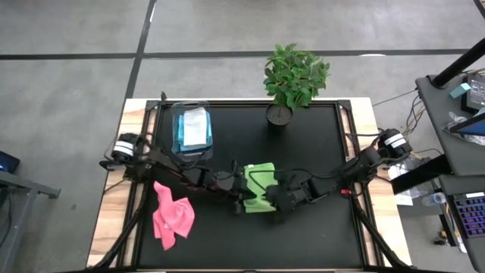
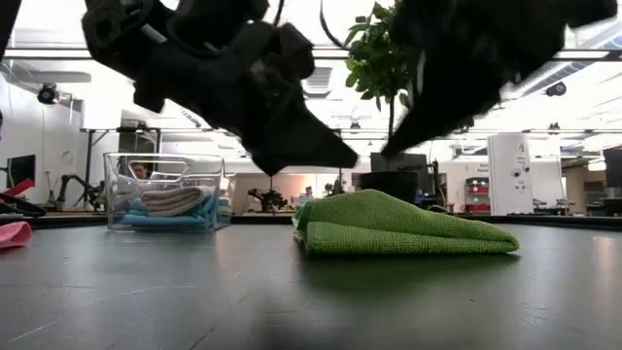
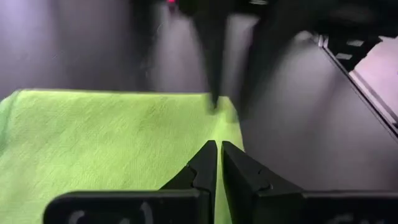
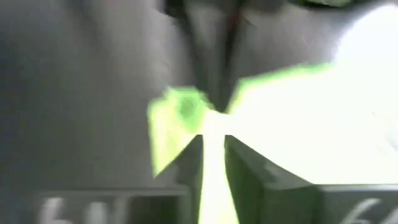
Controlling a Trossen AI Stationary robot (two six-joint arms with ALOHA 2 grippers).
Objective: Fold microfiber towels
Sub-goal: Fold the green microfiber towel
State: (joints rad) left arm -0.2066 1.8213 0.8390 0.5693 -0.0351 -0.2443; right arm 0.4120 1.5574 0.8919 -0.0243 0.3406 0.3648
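Two grippers: both work at the green towel (image 1: 260, 197), which lies a little toward the front edge from the tabletop's middle.
Green towel: already doubled over, judging by the low view, where it shows a thick layered edge on one side and a raised hump on top. It lies flat on the tabletop (image 1: 318, 144).
Left gripper (image 1: 241, 199): at the towel's left edge. In the left wrist view the fingertips nearly meet, clenched over the cloth; whether any cloth sits between them cannot be told.
Right gripper (image 1: 277, 199): at the towel's right edge. In the right wrist view the fingers stand slightly apart with green cloth showing in the gap; grip or release cannot be told.
Pink towel (image 1: 173, 216): crumpled, unfolded, near the front-left corner of the tabletop.
Bin (image 1: 191, 129): near the back edge, left of middle, holding folded blue and pale towels.
Plant (image 1: 292, 80): at the back edge, right of middle.
Step in hand: likely finishing or pressing a fold on the green towel.
Progress: several towels appear binned; green is in work, pink remains.
Next move calls for: either one more fold, with both pincers lifting matching corners evenly, or a firm pinch through all layers to carry the towel to the bin without unfolding it.
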